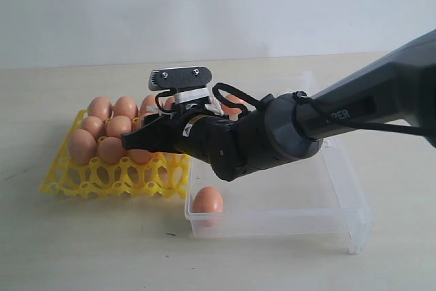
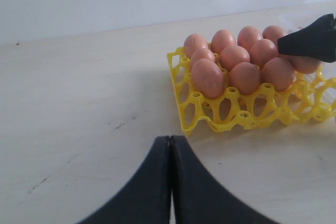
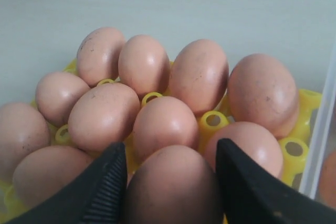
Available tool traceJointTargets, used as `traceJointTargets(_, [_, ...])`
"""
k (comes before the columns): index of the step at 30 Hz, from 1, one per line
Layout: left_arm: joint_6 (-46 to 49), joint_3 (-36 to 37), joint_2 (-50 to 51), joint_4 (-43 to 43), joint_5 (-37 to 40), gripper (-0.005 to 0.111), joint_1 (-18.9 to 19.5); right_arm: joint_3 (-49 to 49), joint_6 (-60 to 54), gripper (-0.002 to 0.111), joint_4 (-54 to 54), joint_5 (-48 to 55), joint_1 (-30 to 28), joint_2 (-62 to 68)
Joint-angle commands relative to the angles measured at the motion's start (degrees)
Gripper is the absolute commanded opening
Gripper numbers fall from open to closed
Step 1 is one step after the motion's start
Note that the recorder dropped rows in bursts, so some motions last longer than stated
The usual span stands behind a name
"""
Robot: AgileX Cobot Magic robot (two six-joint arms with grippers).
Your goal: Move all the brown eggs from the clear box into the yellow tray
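Over the yellow tray (image 1: 68, 180), I had the right gripper (image 3: 170, 150) pinching one brown egg (image 3: 170, 195); the left gripper (image 2: 170, 148) was pressed together. Several rows held eggs (image 2: 233, 56); at least one egg (image 1: 208, 200) lay in the clear box (image 1: 340, 189).

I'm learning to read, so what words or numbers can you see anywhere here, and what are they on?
"PER": white letters on the dark casing of the right arm. The start of the word is hidden, so this is only part of it.
Nothing else: the brown eggs, the yellow tray and the clear box carry no text that can be read.
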Motion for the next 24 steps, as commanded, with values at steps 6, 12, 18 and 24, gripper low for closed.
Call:
traceJointTargets(6, [-0.01, -0.23, -0.32, 0.12, -0.45, 0.0, -0.25, -0.36, -2.48, 0.003, 0.75, -0.66, -0.7, 0.04])
traceJointTargets(12, [-0.01, -0.23, -0.32, 0.12, -0.45, 0.0, -0.25, -0.36, -3.52, 0.027, 0.75, -0.68, -1.27, 0.04])
traceJointTargets(18, [-0.01, -0.23, -0.32, 0.12, -0.45, 0.0, -0.25, -0.36, -3.52, 0.051, 0.75, -0.56, -1.49, 0.04])
traceJointTargets(24, [-0.01, -0.23, -0.32, 0.12, -0.45, 0.0, -0.25, -0.36, -3.4, 0.059, 0.75, -0.56, -1.49, 0.04])
